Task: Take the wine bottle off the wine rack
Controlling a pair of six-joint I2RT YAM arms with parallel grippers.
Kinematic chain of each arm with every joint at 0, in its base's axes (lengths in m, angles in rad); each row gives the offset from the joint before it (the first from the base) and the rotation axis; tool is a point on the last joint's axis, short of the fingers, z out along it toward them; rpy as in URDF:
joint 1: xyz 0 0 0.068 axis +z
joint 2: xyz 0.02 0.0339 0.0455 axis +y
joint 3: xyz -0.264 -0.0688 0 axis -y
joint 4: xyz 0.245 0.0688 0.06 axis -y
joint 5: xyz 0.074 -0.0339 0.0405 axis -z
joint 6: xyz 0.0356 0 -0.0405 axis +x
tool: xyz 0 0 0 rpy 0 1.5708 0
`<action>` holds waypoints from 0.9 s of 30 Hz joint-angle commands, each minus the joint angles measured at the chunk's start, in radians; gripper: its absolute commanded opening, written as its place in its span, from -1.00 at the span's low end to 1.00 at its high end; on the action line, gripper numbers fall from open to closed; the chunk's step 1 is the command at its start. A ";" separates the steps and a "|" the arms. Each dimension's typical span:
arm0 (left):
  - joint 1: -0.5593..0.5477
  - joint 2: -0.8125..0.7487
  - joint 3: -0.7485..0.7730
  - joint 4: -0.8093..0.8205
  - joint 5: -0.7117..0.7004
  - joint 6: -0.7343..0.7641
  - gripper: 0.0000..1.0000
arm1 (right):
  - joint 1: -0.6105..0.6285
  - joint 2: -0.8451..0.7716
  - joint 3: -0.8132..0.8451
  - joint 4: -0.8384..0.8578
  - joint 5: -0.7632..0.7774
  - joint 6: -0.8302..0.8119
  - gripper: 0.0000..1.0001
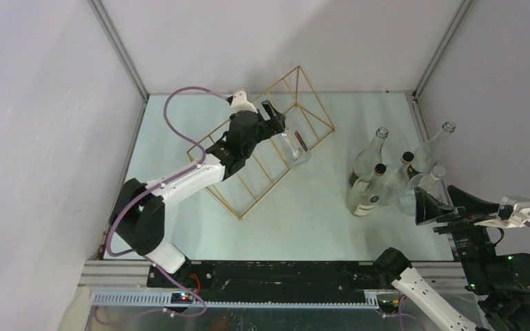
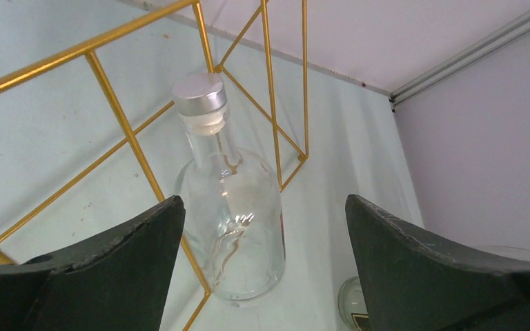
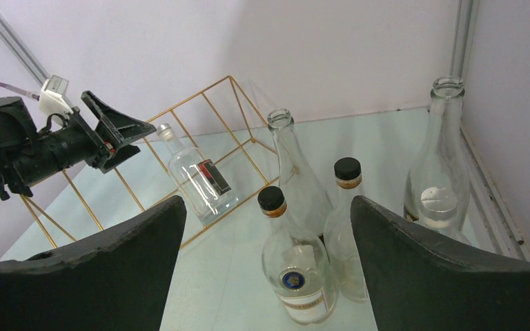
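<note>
Pale green table (image 1: 317, 221) boxed in by plain pale walls (image 1: 41, 138). Gold wine rack (image 1: 259, 181) sits toward the back, wine bottle (image 1: 294, 148) leaning at its right end. Left end effector (image 1: 275, 118) hangs over it, jaws apart; right end effector (image 1: 447, 200) gapes too, beside spare bottles (image 1: 379, 179).

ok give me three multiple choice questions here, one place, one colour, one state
1. Where is the capped wine bottle? A resting in the wine rack; B lifted clear of it; C out of view.
2. Its cap is: A black; B silver; C red.
3. The left gripper is: A shut on the bottle; B open; C out of view.
Answers: 1 A, it leans in the gold wires; 2 B, shiny metal top; 3 B, fingers spread apart.
</note>
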 commanded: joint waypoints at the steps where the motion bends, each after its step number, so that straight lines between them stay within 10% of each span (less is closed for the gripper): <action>1: 0.016 0.045 0.062 0.034 0.032 -0.043 0.84 | 0.005 -0.004 -0.004 0.012 0.021 -0.012 0.84; 27: 0.067 0.254 0.220 -0.015 -0.012 -0.063 0.39 | 0.017 -0.017 -0.004 0.000 0.049 -0.012 0.83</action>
